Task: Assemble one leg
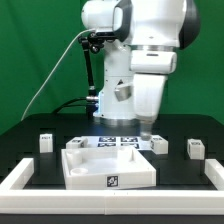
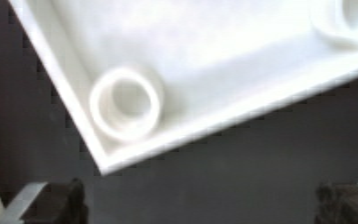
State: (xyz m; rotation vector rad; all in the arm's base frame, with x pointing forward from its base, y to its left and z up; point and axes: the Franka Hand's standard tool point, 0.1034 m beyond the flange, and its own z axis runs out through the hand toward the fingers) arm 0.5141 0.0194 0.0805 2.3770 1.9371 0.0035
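Observation:
Several small white legs with black-and-white tags stand on the black table in the exterior view: one leg [image 1: 45, 142] toward that view's left, one [image 1: 160, 144] just by my gripper, one [image 1: 194, 148] toward its right. My gripper [image 1: 148, 127] hangs above the table beside the front right corner of the large white rimmed panel [image 1: 105, 165]. In the wrist view my gripper [image 2: 202, 205] is open and empty, with dark fingers [image 2: 51, 200] wide apart over bare table. A corner of the panel [image 2: 229, 60] with a round socket [image 2: 126, 103] lies just beyond them. No leg shows in the wrist view.
The marker board [image 1: 120, 140] lies flat behind the panel. Another small white block [image 1: 77, 144] sits at the panel's back left. A white raised border [image 1: 20, 180] runs along the table's front and sides. A green backdrop is behind the arm.

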